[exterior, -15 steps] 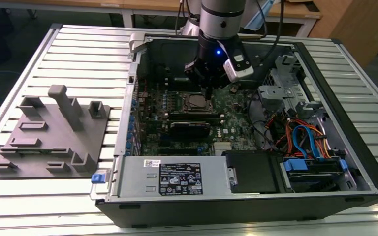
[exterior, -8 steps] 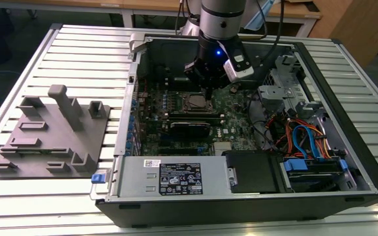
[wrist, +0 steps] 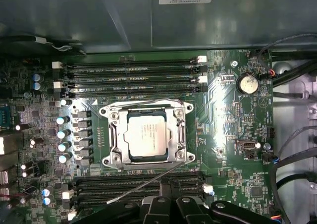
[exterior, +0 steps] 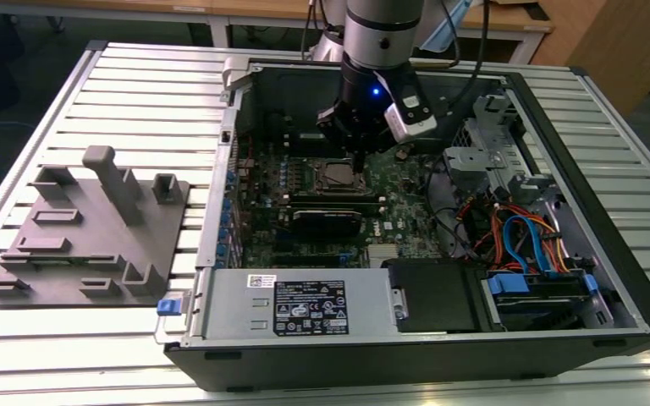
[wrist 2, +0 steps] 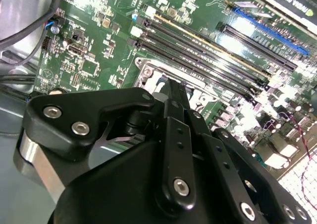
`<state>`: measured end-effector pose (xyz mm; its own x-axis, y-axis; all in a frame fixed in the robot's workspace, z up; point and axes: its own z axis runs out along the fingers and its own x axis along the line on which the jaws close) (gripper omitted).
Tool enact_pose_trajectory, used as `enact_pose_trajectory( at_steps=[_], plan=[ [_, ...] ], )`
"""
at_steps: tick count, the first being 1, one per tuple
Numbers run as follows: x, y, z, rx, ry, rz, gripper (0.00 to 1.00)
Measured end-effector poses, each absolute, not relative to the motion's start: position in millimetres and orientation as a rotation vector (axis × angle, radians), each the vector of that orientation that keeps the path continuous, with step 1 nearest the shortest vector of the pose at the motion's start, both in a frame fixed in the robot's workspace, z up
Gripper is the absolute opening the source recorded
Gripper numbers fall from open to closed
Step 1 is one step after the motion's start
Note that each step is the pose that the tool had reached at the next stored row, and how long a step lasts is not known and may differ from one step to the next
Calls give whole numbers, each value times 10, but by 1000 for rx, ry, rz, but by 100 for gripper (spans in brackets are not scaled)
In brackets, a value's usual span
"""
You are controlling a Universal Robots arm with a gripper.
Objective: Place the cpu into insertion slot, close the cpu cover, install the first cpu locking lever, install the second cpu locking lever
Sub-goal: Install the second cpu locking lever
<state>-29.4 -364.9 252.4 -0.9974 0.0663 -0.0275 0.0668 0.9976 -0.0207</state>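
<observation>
The exterior view looks down from high, farther off, over the open computer case point(exterior: 415, 211); both wrist views sit close above its motherboard point(wrist: 233, 135), sharing the insertion slot point(wrist: 147, 135)

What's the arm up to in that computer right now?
Gripper low over the slot. Cpu seated, cover down around it. One thin lever sticking out loose beside the socket. Nothing blocking.

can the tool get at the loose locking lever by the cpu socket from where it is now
Probably yes. In the first wrist view the tool sits just beside the thin lever, which lies across the memory slots with nothing over it.
</observation>
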Motion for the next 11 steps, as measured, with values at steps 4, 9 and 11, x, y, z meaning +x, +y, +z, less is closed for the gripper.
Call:
enact_pose_trajectory(
  at_steps=[4, 9, 11],
  plan=[
    [-294, -3704, 2523, 105, 3114, 19, 10],
    [-350, -3740, 2490, 105, 3118, 19, 10],
    [-397, -3742, 2477, 105, 3119, 19, 10]
  ],
)
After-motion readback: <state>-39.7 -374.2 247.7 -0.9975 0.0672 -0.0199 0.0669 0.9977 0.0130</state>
